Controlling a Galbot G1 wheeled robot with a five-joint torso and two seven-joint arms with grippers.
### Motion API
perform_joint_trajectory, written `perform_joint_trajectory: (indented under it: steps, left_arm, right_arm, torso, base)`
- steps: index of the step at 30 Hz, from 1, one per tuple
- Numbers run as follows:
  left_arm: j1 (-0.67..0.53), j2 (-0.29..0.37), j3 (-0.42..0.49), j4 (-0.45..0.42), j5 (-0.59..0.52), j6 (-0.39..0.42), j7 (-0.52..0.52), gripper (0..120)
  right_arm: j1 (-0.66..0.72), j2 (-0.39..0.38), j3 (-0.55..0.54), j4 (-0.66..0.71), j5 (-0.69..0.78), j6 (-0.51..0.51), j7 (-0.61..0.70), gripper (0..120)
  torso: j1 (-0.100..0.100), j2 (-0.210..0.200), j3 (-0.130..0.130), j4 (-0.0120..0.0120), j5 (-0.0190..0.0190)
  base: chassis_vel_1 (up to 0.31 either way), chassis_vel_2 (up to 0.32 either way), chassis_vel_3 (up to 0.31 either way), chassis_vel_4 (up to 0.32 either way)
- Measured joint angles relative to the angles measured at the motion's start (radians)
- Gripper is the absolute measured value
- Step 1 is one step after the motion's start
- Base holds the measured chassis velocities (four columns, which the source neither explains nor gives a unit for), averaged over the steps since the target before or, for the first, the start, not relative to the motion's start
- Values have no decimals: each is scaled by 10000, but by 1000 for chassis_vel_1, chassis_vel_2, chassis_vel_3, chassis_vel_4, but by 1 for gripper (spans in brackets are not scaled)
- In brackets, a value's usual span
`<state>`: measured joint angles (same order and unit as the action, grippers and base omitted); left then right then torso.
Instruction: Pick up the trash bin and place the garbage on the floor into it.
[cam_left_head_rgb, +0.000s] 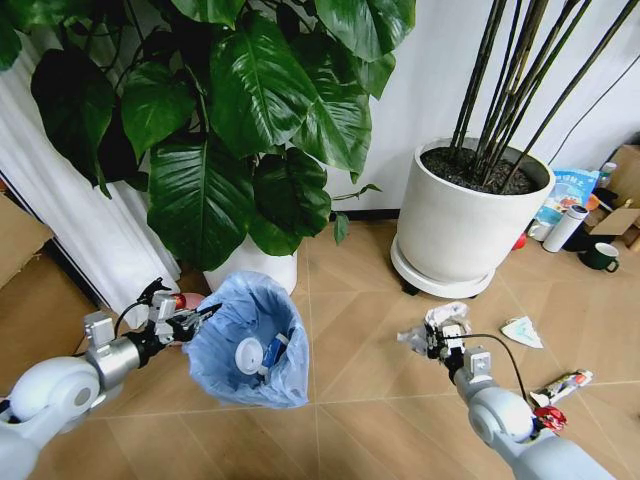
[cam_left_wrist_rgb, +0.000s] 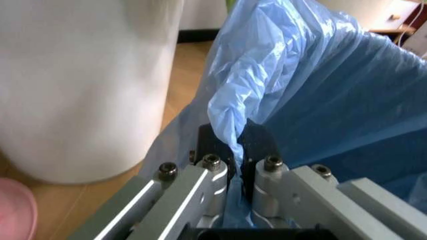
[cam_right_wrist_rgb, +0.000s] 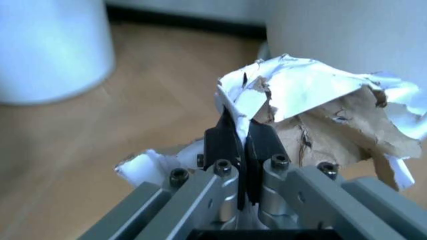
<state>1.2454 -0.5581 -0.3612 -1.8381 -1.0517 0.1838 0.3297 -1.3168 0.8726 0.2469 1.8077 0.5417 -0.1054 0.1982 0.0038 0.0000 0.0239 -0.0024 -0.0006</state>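
L hand (cam_left_wrist_rgb: 237, 150) pinched tight on trash bin (cam_left_head_rgb: 250, 345) liner rim; R hand (cam_right_wrist_rgb: 240, 145) clamped on crumpled paper wad (cam_right_wrist_rgb: 307, 110).

White arms, grey screwed links, black cables

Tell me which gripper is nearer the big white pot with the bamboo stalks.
Right. The right gripper, shut on crumpled paper, is just in front of the pot; the left gripper clamps the trash bin farther off.

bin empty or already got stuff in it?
Not empty. The head view shows the trash bin holding a white disc and a blue-white wrapper. Left gripper pinches its bag rim.
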Motion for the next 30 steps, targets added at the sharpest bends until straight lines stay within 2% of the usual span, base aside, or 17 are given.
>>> perform_joint_trajectory:
  steps: [5, 14, 22, 30]
  left_arm:
    - [-607, -164, 581, 162, 16, 18, -128, 0]
    - [-494, -92, 932, 78, -12, 110, -437, 0]
    - [-320, 62, 1078, -193, -205, 225, -653, 0]
    - [-112, 199, 979, -375, -291, 324, -707, 0]
  right_arm:
    - [-60, -533, 274, 1012, -354, 329, -328, 0]
    - [983, -1517, -193, 2193, -770, 1038, -1135, 0]
    - [1710, -2089, -899, 2361, -1567, 1996, -1971, 0]
    - [2229, -2197, -1237, 2151, -2828, 2877, -2892, 0]
  torso:
    - [0, 0, 0, -3, -2]
    - [0, 0, 1, 4, -4]
    - [0, 0, 0, 1, -2]
    - [0, 0, 1, 2, 1]
  base:
    - [0, 0, 0, 0]
    - [0, 0, 0, 0]
    - [0, 0, 0, 0]
    - [0, 0, 0, 0]
